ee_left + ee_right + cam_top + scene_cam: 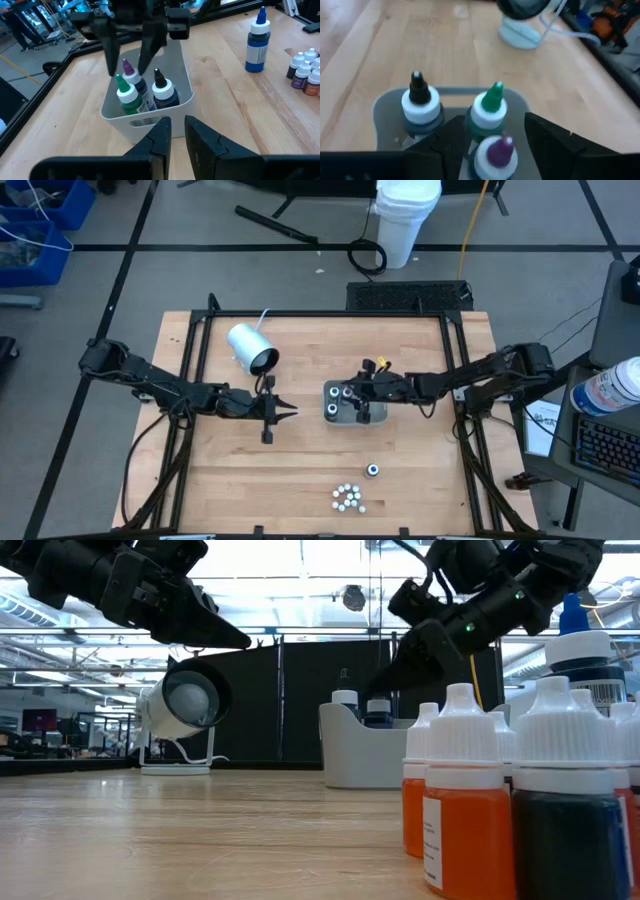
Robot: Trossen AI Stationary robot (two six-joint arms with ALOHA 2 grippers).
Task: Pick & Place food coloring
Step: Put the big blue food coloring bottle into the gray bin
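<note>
A grey tray (376, 417) stands at mid-table with three food coloring bottles upright in it: green-tipped (127, 95), purple-tipped (131, 75) and black-tipped (162, 90). My right gripper (350, 393) hangs over the tray, open. Its fingers (451, 137) stand on either side of the purple-tipped bottle (495, 154); I see no touch. Several more bottles stand in a cluster (347, 497) near the table's near edge, with a blue-tipped one (372, 470) apart from them. My left gripper (288, 412) waits left of the tray, narrowly open and holding nothing.
A big white cylinder with a dark mouth (250, 348) lies on its stand at the table's far left. In the low view the near bottles (465, 810) fill the foreground. Bare wood lies between the tray and the cluster. Black rails (195, 340) frame the table.
</note>
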